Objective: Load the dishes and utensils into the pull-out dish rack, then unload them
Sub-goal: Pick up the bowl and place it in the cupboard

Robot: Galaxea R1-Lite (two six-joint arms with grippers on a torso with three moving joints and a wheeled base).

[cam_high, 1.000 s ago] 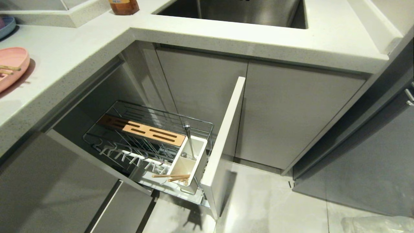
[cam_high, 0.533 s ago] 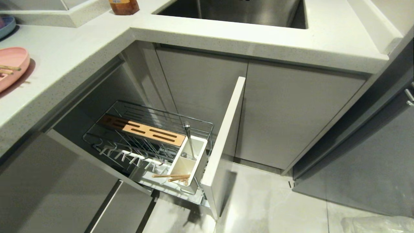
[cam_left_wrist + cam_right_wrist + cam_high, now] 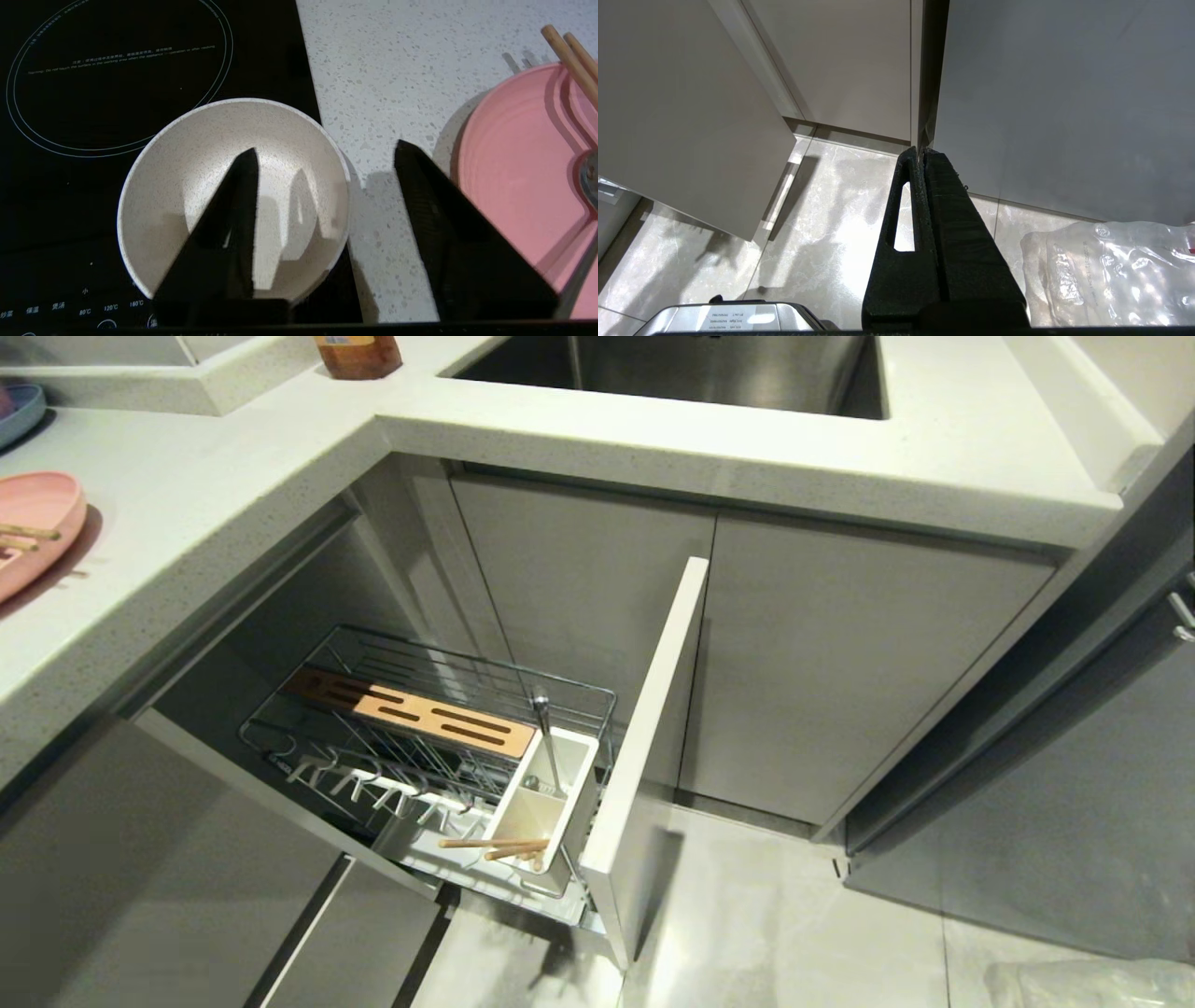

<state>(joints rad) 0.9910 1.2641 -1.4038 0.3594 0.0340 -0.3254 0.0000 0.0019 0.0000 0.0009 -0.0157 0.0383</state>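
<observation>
Left gripper point(image 3: 327, 154) spread, astride the near rim of the plain white speckled bowl point(image 3: 233, 196) on the black glass cooktop's point(image 3: 117, 60) edge beside the counter; one finger inside. Lower squarely, pinch the wall firmly, avoid the flat pink plate point(image 3: 514, 186). Right gripper point(image 3: 922, 154) pressed together, parked.

White bowl point(image 3: 196, 154) sits upright on the black cooktop beside the pink plate point(image 3: 514, 186); the pull-out dish rack point(image 3: 439, 747) stands open.
</observation>
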